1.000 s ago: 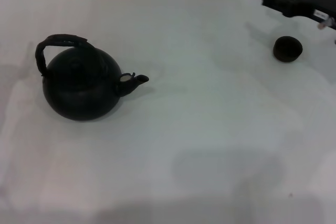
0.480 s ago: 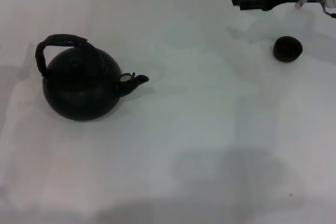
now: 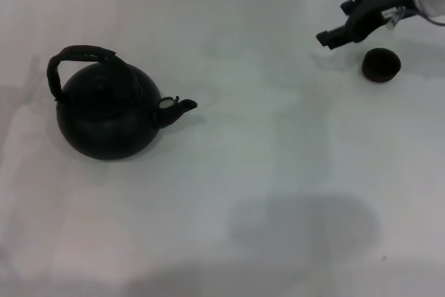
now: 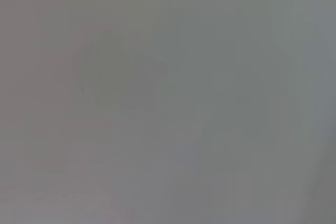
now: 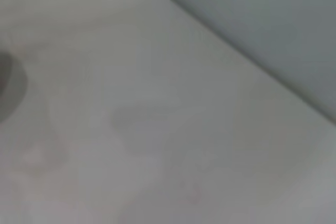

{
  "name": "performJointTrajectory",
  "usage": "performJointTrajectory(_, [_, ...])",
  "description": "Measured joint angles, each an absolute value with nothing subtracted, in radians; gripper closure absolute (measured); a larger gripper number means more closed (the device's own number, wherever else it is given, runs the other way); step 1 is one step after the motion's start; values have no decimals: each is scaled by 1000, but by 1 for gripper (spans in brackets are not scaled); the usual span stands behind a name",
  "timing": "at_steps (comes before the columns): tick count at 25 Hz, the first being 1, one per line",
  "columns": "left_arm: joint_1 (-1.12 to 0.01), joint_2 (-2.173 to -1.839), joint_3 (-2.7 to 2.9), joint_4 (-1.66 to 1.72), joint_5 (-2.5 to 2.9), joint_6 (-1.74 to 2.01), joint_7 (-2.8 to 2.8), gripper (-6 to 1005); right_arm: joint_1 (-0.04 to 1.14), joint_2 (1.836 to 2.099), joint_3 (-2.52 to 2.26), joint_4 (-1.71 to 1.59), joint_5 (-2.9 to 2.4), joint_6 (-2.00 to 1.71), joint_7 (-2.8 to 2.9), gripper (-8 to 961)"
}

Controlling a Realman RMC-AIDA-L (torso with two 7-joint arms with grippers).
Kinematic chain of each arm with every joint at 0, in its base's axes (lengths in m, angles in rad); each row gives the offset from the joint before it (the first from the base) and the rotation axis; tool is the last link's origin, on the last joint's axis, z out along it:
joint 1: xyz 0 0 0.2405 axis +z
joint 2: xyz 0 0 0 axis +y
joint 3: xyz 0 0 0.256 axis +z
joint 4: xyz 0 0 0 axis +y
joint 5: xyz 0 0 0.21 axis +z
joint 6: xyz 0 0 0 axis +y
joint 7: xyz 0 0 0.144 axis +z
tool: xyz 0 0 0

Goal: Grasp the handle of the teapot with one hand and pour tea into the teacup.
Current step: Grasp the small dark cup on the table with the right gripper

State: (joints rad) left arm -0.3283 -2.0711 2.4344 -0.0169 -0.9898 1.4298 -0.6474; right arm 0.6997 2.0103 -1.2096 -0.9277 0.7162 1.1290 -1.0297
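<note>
Teapot [image 3: 108, 113]: upright, table's [image 3: 264, 172] left; handle [image 3: 76, 57] free.
Teacup [image 3: 381, 65]: far right.
Right gripper [image 3: 330, 36]: beside teacup; fingers open.

So the right tool [image 3: 327, 37] is hanging at the far right of the table [image 3: 278, 172], fingers pointing back toward the middle. The teacup [image 3: 381, 65] sits just beside it on its near-right side, apart from it, so that's the one tight spot. Going left from the tool there's a wide stretch of bare table before anything gets in the way. Well apart from it, way over on the left, the teapot [image 3: 106, 110] is the big obstacle, spout aimed toward the tool's side. Its handle [image 3: 78, 56] arches over the top with open room above it. Both wrist views are just blurry grey.
</note>
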Motion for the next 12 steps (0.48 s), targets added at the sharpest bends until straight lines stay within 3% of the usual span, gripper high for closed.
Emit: performJointTrajectory(12, [-337,-2069,2434,-24,-1005,1427,-647,111,768,2012,-1232,-815,577,1114,-961,154])
